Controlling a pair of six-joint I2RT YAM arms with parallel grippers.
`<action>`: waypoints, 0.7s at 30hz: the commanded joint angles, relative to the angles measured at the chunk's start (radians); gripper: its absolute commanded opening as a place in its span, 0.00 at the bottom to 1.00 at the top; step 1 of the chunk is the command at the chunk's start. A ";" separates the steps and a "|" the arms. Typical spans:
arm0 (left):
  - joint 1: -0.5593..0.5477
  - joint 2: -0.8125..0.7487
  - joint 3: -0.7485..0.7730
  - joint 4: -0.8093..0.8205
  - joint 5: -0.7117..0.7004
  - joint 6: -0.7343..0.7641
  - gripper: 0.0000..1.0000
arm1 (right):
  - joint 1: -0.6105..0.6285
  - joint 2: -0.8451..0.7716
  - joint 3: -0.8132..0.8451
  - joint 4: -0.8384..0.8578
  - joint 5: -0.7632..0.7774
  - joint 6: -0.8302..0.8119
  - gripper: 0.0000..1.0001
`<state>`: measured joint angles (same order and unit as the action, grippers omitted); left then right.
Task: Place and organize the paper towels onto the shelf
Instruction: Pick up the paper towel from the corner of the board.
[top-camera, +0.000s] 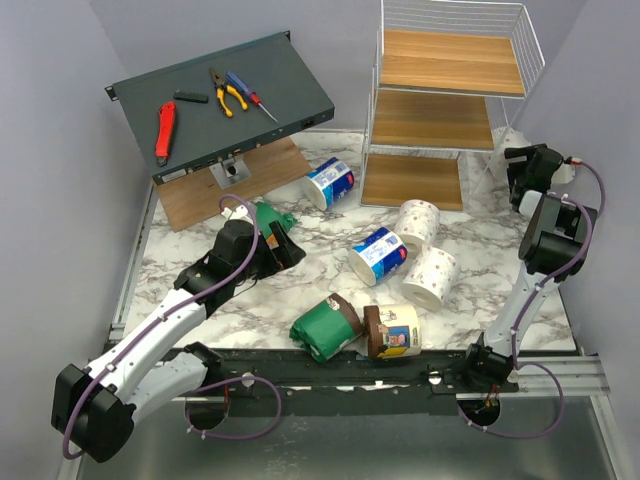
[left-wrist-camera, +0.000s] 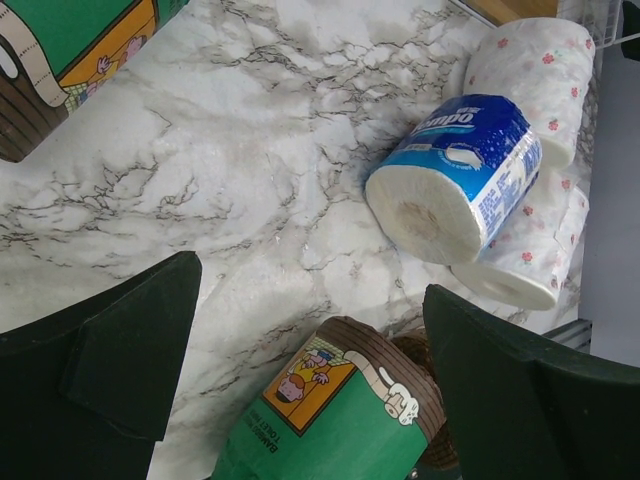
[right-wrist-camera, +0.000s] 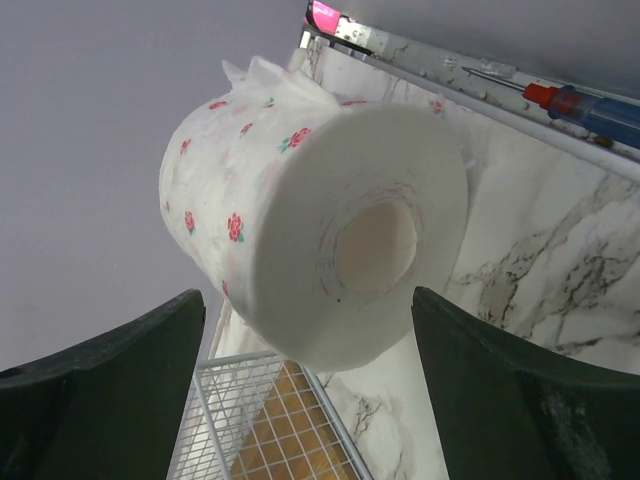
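On the overhead camera I have the shelf standing at 1 o'clock on the marble table, and all three of its boards are bare. My right gripper is up at the shelf's 3 o'clock side; its wrist camera shows the jaws wide apart with the pink-flowered roll end-on just past the fingertips. A strip of grey wall shows between that roll and one finger, and I can't quite tell whether the other finger touches it, so I read it as not clamped. My left gripper hangs at 9 o'clock of the table's middle, jaws spread wide with nothing in them, and the green roll lies just beside it at its 12 o'clock. The far blue-and-white roll lies just at 9 o'clock of the shelf's bottom board. The middle blue-and-white roll sits near the table's centre, with the upper speckled roll at its 2 o'clock and the lower speckled roll at its 4 o'clock, both close against it. Down at 6 o'clock the near green roll touches the cream-and-brown roll on its 3 o'clock side. At 11 o'clock the slanted dark grey panel carries a red-handled tool, pliers and a screwdriver
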<state>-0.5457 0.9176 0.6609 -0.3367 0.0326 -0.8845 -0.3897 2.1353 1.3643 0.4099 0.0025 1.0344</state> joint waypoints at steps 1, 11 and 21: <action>-0.005 0.000 0.009 0.044 -0.025 -0.011 0.99 | -0.005 0.043 0.027 0.068 -0.063 -0.023 0.85; -0.005 0.007 0.000 0.054 -0.023 -0.019 0.99 | -0.005 0.036 -0.007 0.177 -0.114 -0.015 0.74; -0.005 0.013 -0.009 0.061 -0.020 -0.023 0.98 | -0.005 0.058 0.027 0.111 -0.101 -0.038 0.78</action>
<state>-0.5457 0.9253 0.6605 -0.3061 0.0326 -0.9012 -0.3893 2.1544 1.3640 0.5404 -0.0746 1.0267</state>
